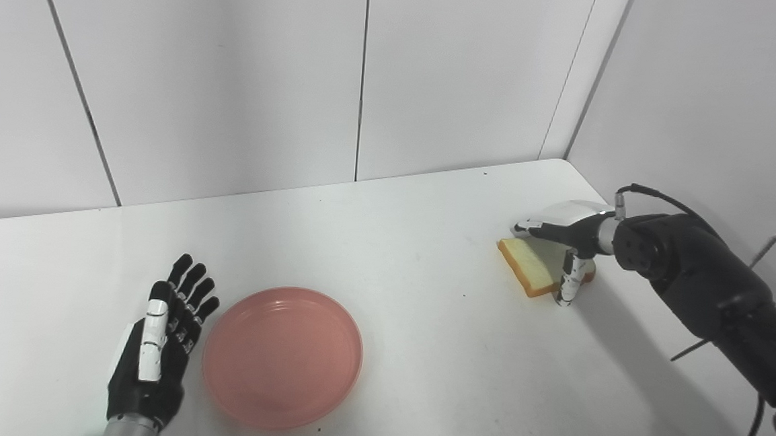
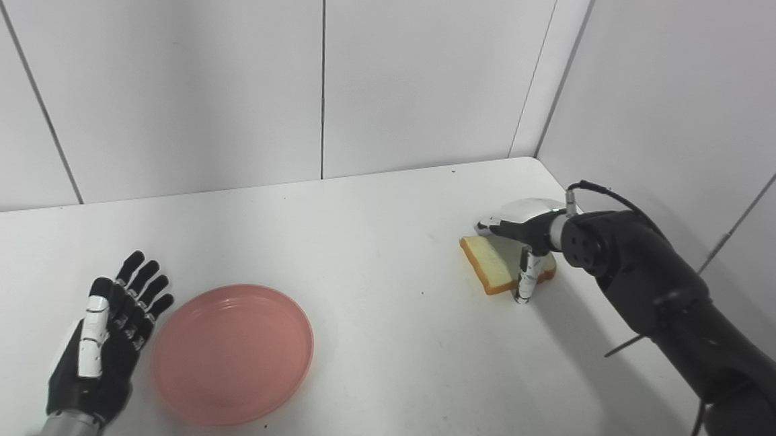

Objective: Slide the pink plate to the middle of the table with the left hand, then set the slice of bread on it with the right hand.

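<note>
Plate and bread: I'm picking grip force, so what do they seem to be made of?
The pink plate looks like rigid plastic with a smooth, faintly glossy finish and even colour. The bread looks soft and porous, pale crumb with tan crust; whether it is real or a foam replica cannot be told.

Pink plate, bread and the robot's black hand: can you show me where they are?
pink plate (image 1: pixel 282 357), left eye view, on the flat middle of the dish.
slice of bread (image 1: pixel 527 259), left eye view, on its pale top face.
left hand (image 1: pixel 154 355), left eye view, on the back of the hand.
</note>
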`<state>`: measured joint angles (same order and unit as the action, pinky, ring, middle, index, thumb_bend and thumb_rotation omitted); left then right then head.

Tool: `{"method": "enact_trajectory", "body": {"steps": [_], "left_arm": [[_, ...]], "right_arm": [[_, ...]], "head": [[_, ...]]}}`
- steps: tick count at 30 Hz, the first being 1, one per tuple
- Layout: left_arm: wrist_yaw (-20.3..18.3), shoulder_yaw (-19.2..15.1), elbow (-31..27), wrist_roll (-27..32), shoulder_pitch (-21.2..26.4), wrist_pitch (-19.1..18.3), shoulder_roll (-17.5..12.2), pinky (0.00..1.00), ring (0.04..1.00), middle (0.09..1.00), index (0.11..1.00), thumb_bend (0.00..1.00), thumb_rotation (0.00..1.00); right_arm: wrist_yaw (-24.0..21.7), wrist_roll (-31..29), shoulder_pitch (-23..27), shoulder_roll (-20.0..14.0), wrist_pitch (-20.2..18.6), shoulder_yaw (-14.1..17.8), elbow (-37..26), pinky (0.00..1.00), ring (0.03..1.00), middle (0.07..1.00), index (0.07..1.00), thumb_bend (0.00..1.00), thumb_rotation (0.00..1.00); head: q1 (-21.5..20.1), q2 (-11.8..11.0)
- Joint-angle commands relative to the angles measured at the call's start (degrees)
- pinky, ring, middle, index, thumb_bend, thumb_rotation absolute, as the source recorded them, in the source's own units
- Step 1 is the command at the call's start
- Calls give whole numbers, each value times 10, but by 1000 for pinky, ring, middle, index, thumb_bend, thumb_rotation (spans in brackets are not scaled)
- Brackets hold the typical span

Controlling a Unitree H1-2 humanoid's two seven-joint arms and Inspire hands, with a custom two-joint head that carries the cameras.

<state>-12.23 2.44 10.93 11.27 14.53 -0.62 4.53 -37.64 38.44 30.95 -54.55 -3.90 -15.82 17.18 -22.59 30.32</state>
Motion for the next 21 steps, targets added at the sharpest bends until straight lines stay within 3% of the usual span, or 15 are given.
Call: {"method": "enact_trajectory", "body": {"steps": [1, 2, 7, 8, 10, 15, 21], "left_arm": [[0, 1, -12, 0, 4, 0, -4, 921, 948, 969, 946, 688, 939], [1, 1, -13, -1, 4, 0, -4, 920, 944, 969, 944, 687, 938], [-1, 1, -11, 1, 4, 0, -4, 926, 947, 971, 944, 692, 935], [-1, 1, -12, 1, 3, -1, -3, 927, 949, 971, 945, 693, 933], [0, 0, -13, 3, 3, -2, -2, 930, 952, 971, 948, 691, 929], [1, 2, -16, 0, 2, -6, -2, 918, 947, 966, 946, 692, 936], [2, 1, -13, 2, 3, -3, 1, 928, 952, 968, 942, 691, 925]], "right_arm": [[28, -11, 14, -10, 9, 22, -2, 766, 900, 915, 885, 926, 68], [33, -13, 13, -8, 11, 24, -1, 706, 846, 881, 836, 883, 43], [57, -34, 12, -5, 42, 28, 16, 604, 664, 711, 676, 756, 10], [63, -39, 12, -5, 48, 30, 20, 568, 620, 670, 588, 640, 67], [70, -42, 11, -6, 54, 31, 23, 487, 537, 528, 515, 550, 14], [89, -41, 7, -9, 58, 34, 19, 393, 460, 456, 518, 521, 0], [84, -39, 9, -12, 32, 42, -1, 442, 506, 474, 510, 523, 0]], "head": [[0, 2], [0, 2], [0, 3], [0, 3], [-1, 4], [0, 4], [1, 4]]}}
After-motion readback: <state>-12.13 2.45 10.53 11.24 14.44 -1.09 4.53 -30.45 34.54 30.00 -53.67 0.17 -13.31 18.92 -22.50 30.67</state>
